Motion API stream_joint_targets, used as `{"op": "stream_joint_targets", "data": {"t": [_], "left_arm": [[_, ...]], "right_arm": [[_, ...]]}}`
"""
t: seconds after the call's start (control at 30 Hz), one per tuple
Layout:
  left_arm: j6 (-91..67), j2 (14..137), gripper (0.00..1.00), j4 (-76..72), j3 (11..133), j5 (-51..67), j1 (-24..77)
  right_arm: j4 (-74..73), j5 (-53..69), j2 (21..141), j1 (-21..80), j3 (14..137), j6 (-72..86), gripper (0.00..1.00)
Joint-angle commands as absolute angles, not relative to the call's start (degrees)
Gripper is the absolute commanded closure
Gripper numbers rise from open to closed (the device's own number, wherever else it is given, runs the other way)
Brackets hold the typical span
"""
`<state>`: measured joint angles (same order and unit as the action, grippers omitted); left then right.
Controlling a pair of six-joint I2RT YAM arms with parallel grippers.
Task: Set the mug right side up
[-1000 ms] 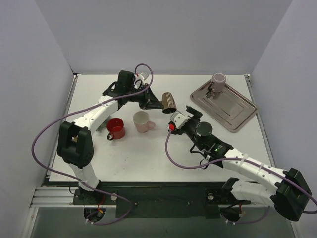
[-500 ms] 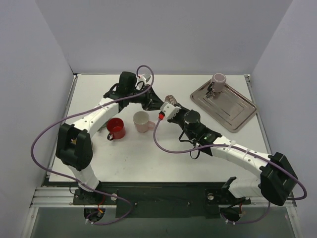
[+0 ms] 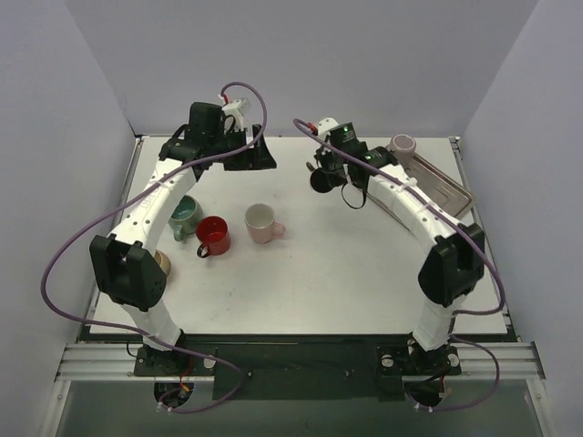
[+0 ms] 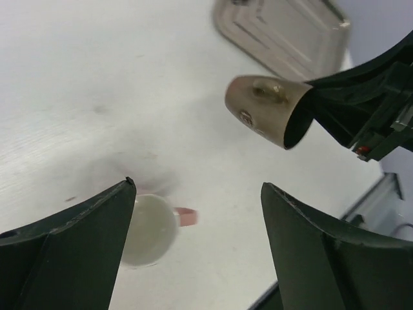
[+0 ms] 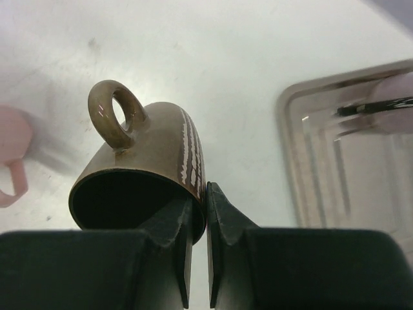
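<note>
The brown mug (image 5: 151, 145) with white stripes hangs in the air on its side, handle up and mouth towards the right wrist camera. My right gripper (image 5: 199, 201) is shut on its rim, one finger inside and one outside. From above, this mug (image 3: 322, 179) and my right gripper (image 3: 325, 169) are over the table's far middle, beside the tray. My left gripper (image 4: 197, 186) is open and empty; the brown mug (image 4: 266, 110) floats ahead of it, apart. In the top view my left gripper (image 3: 259, 157) is left of the mug.
A metal tray (image 3: 448, 189) at the back right carries a mauve mug (image 3: 402, 145). A pink-and-white mug (image 3: 262, 221), a red mug (image 3: 213, 235) and a teal mug (image 3: 185, 214) stand left of centre. A brown object (image 3: 160, 264) peeks out behind the left arm.
My left gripper opened, let go of the brown mug and drew back to the left. My right gripper shut on the rim and carried the mug towards the back.
</note>
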<state>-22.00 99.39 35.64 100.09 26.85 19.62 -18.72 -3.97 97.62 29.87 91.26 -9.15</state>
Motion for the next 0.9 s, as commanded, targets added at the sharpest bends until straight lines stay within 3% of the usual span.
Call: {"op": "stream_joint_targets", "data": {"t": [0.0, 0.43, 0.6, 0.73, 0.87], "left_arm": [[-9.16, 95.54, 0.11, 40.51, 101.87, 16.70, 16.79], [3.87, 82.62, 0.09, 38.50, 90.88, 13.27, 15.47], [4.13, 82.53, 0.09, 39.37, 90.26, 14.49, 15.47], [4.04, 82.27, 0.08, 39.55, 90.00, 16.43, 15.47], [4.39, 81.30, 0.08, 39.38, 89.83, 17.05, 15.47]], "right_arm": [[-43.92, 5.71, 108.09, 30.06, 102.90, 1.39, 1.00], [-45.88, 5.45, 120.67, 30.15, 108.37, 6.15, 0.99], [-44.56, 6.68, 121.64, 29.88, 108.46, 6.59, 0.72], [-44.47, 5.63, 120.33, 29.27, 108.46, 6.77, 0.60], [-43.69, 2.48, 114.63, 27.96, 108.81, 7.29, 0.40]]}}
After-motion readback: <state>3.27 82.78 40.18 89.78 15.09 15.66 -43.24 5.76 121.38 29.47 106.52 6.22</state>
